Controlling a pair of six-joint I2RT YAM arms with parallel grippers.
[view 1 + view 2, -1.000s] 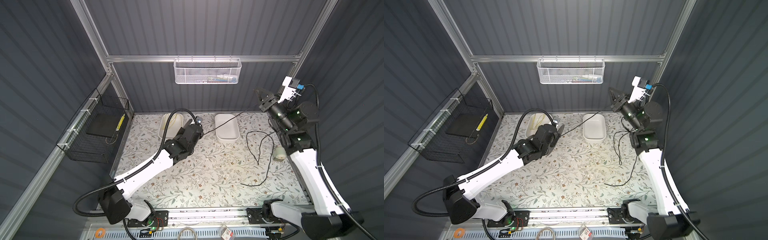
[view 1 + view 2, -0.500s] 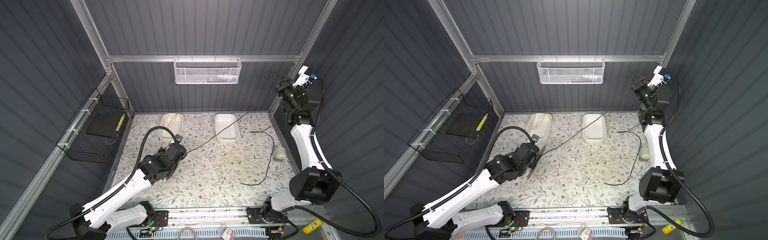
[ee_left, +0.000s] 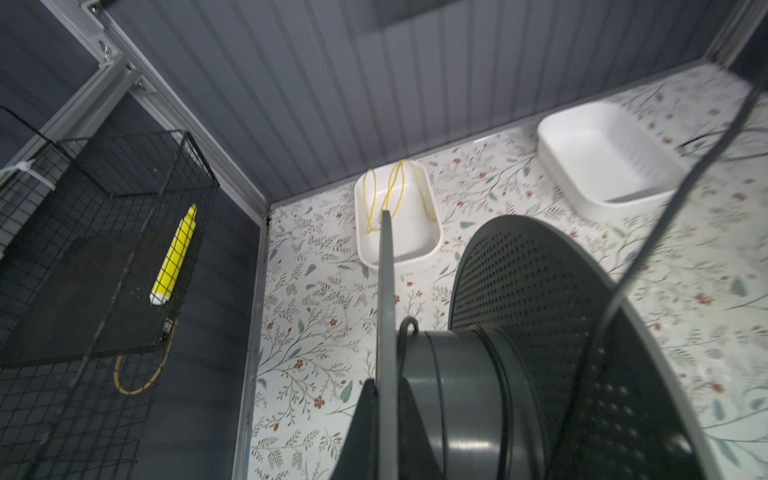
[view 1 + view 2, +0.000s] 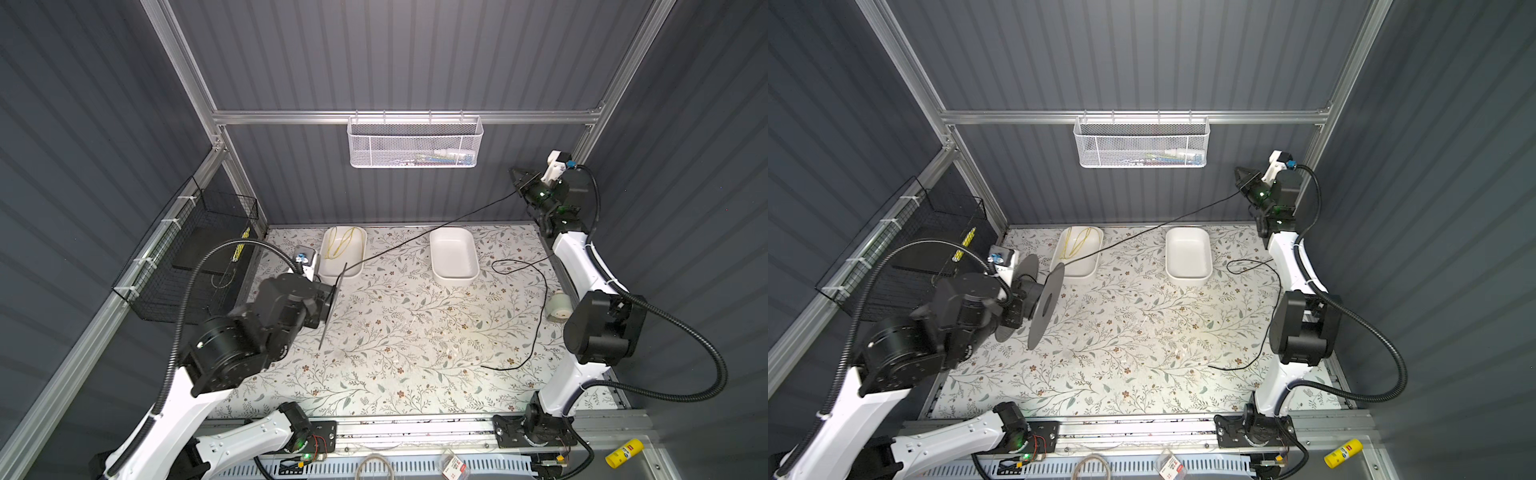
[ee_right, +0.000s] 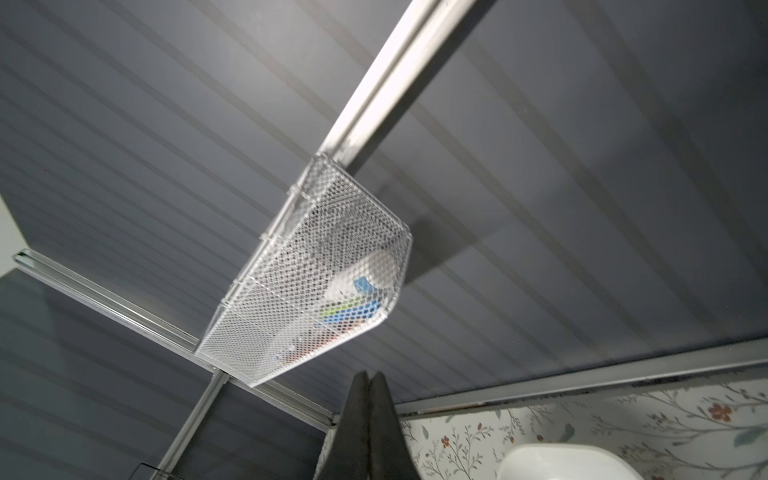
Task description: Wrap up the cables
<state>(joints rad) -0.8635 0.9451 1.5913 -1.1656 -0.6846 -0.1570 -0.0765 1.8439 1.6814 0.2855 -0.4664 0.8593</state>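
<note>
The table cover is a smooth, slightly glossy printed sheet, the trays are glossy white plastic, the hanging basket is white-coated metal mesh, the frame rail is matt brushed metal, and the spool is matt dark perforated plastic carrying a smooth black cable.

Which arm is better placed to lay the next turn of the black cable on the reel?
Probably right. The right claw pinches the cable, stretched up from the reel, with slack lying below. The left claw is busy holding the reel.
</note>
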